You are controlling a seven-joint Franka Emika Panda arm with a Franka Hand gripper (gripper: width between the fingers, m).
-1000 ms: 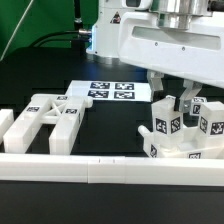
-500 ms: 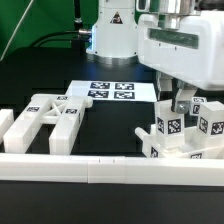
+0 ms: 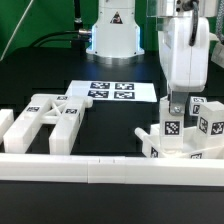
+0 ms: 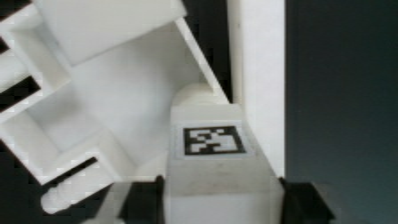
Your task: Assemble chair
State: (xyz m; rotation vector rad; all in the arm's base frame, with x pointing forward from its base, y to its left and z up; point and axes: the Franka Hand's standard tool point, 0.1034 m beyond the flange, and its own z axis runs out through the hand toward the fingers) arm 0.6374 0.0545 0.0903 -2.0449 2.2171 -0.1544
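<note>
- Along the near edge of the black counter (image 3: 115,128) runs a long white border bar (image 3: 90,165).
- Just behind it, on the exterior view's left, ladder-like chair frames (image 3: 50,118) lie flat.
- On that view's right, a tagged chair block (image 3: 168,128) stands upright by the bar; the claw (image 3: 176,104) is clenched on it, fingers (image 4: 139,205) flush on both sides.
- Farther back lies the marker board (image 3: 112,90).
- Farthest stands the arm's base (image 3: 112,35).

An upright white block (image 3: 170,128) with a black-and-white tag on its face stands between the fingertips of the gripper (image 3: 177,104). Other tagged white pieces (image 3: 212,125) stand just beside it. The ladder-like white frame pieces (image 3: 50,115) lie flat, well apart from the gripper, toward the exterior view's left.
</note>
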